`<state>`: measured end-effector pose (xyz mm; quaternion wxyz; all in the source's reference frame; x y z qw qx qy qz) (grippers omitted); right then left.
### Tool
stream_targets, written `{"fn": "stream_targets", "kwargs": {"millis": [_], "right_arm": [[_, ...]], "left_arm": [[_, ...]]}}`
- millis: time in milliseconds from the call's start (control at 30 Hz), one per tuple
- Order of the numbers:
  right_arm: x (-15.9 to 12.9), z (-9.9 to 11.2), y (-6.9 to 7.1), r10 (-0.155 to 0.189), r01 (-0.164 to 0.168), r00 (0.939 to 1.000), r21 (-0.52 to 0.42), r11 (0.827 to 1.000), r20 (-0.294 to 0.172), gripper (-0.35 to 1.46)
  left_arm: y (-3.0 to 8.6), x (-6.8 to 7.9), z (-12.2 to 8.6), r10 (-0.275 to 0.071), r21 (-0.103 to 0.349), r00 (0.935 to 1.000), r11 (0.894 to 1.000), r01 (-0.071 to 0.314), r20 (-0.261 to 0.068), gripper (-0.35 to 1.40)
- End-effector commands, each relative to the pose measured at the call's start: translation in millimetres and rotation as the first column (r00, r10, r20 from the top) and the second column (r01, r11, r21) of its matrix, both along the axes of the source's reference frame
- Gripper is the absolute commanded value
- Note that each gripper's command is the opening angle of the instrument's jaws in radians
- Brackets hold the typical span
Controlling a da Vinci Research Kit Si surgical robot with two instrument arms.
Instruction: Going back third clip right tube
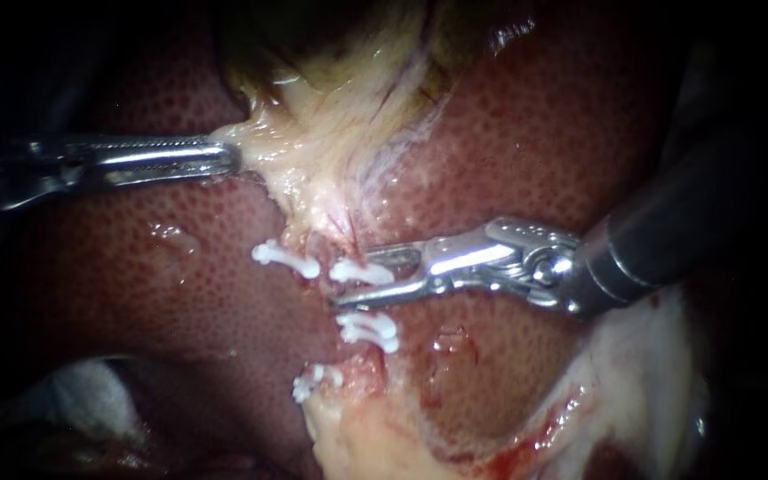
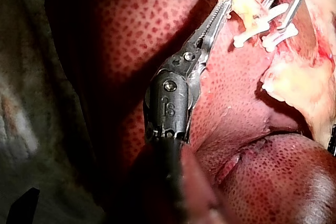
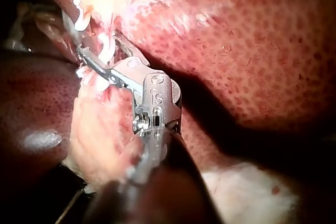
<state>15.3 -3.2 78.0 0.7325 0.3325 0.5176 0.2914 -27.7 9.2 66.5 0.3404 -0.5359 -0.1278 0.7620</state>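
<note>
left instrument (image 1: pixel 228 160): end effector pressed together, pinching the pale tissue (image 1: pixel 313 151) under the gallbladder (image 1: pixel 331 44), far left of centre.
right instrument (image 1: pixel 352 279): end effector spread, a white clip lying in the gap.
clip (image 1: pixel 362 271): centre of the scene, over the liver (image 1: pixel 535 133), just right of a second clip (image 1: pixel 286 258).
nearer clips (image 1: pixel 368 327): just below it, one under another.
</note>
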Motion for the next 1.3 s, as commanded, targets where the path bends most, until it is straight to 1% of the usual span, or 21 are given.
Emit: {"fn": "stream_targets", "kwargs": {"millis": [33, 133, 267, 367, 467, 600, 667, 767, 900, 1033, 1100, 1167, 1300], "right_arm": [[-0.3, -0.3, 0.3, -0.004, 0.004, 1.0000, -0.015, 1.000, -0.002, 0.49], [-1.0, -0.6, 0.5, -0.006, 0.006, 1.0000, -0.025, 1.000, -0.004, 0.49], [-2.0, -0.7, 0.4, -0.013, 0.012, 0.9999, -0.030, 0.999, -0.007, 0.49], [-3.2, -1.1, 0.2, -0.019, 0.019, 0.9997, -0.029, 0.999, -0.012, 0.49], [-4.7, -1.8, 0.2, -0.034, 0.033, 0.9992, -0.048, 0.998, -0.021, 0.49], [-7.7, -3.9, 0.8, -0.064, 0.060, 0.9971, -0.098, 0.993, -0.040, 0.49], [-9.1, -5.2, 1.1, -0.084, 0.076, 0.9951, -0.136, 0.988, -0.052, 0.49], [-10.7, -6.7, 1.5, -0.104, 0.092, 0.9926, -0.167, 0.982, -0.064, 0.49], [-12.1, -8.3, 1.7, -0.119, 0.102, 0.9900, -0.193, 0.976, -0.076, 0.49], [-12.6, -9.2, 1.8, -0.124, 0.106, 0.9890, -0.200, 0.974, -0.080, 0.49], [-12.6, -9.3, 1.8, -0.124, 0.106, 0.9890, -0.200, 0.974, -0.080, 0.49], [-12.6, -9.3, 1.7, -0.125, 0.106, 0.9889, -0.200, 0.974, -0.080, 0.49], [-12.6, -9.2, 1.7, -0.124, 0.106, 0.9890, -0.201, 0.974, -0.080, 0.49]], "left_arm": [[0.0, 0.0, 0.0, 0.000, 0.000, 1.0000, 1.000, 0.000, 0.000, -0.35], [0.0, 0.0, 0.0, 0.000, 0.000, 1.0000, 1.000, 0.000, 0.000, -0.35], [0.0, 0.0, 0.0, 0.000, 0.000, 1.0000, 1.000, 0.000, 0.000, -0.35], [0.0, 0.0, 0.0, 0.000, -0.001, 1.0000, 1.000, 0.000, 0.000, -0.35], [0.0, 0.0, 0.0, 0.000, -0.001, 1.0000, 1.000, 0.000, 0.000, -0.35], [-0.1, 0.0, 0.1, 0.000, -0.001, 1.0000, 1.000, 0.000, 0.000, -0.35], [-0.1, 0.0, 0.1, 0.000, -0.001, 1.0000, 1.000, 0.000, 0.000, -0.35], [-0.1, 0.0, 0.1, 0.000, -0.001, 1.0000, 1.000, 0.000, 0.000, -0.35], [-0.1, -0.1, 0.2, 0.000, -0.002, 1.0000, 1.000, 0.000, -0.001, -0.35], [-0.2, -0.2, 0.5, -0.001, -0.004, 1.0000, 1.000, 0.001, -0.001, -0.35], [-0.4, -0.5, 0.9, -0.002, -0.006, 1.0000, 1.000, 0.002, -0.003, -0.35], [-0.8, -1.1, 1.7, -0.006, -0.011, 1.0000, 1.000, 0.006, -0.006, -0.35], [-1.5, -3.2, 3.7, 0.022, -0.015, 0.9997, 1.000, -0.022, -0.008, -0.35]]}}
